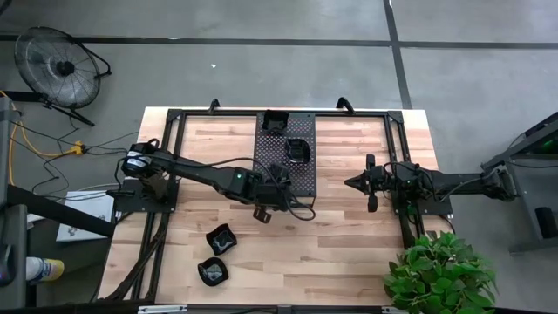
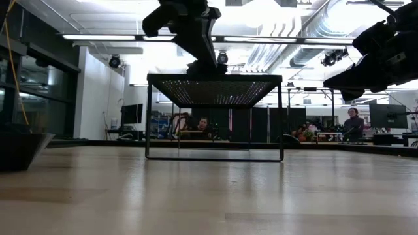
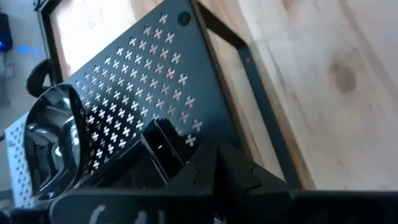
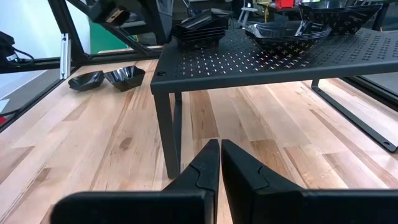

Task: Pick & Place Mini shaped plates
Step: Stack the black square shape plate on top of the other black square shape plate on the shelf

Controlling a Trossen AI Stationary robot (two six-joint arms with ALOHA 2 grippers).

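The mini shaped plates are small glossy black dishes. Two lie on the wood near the table's near left, one beside the other; both rest on their bases. Others sit on the raised perforated black tray: one group at its far end and one at its middle, seen in the right wrist view as wavy dishes, and a stack at its near end. My left gripper hovers at the tray's near left corner, holding a black plate by its rim. My right gripper is shut and empty, right of the tray.
The tray stands on thin black legs with open room beneath it. A black frame rims the table. A potted plant crowds the near right corner. People sit in the room beyond. Bare wood lies between the tray and the right arm.
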